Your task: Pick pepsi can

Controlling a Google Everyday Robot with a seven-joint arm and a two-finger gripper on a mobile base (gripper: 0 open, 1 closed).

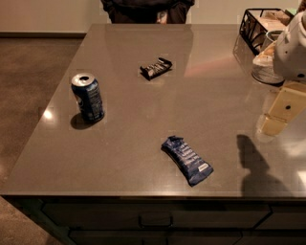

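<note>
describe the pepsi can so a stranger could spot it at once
On the countertop, look left, far from the gripper at the right edge. The pepsi can stands upright: the only cylinder, dark blue with a silver top, unlike the flat blue packet and black wrapper.

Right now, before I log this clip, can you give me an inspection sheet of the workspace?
Surface: grey glossy countertop, with glare spots.
Job's things: pepsi can upright on the left side, touching nothing else.
Clutter: blue snack packet near the front edge; black-and-white wrapper further back; wire basket at back right.
Grippers: tool at the right edge over the counter, far from the can.
Cables: nothing seen.
Surroundings: person at the far edge; drawers below the front; brown floor.
</note>
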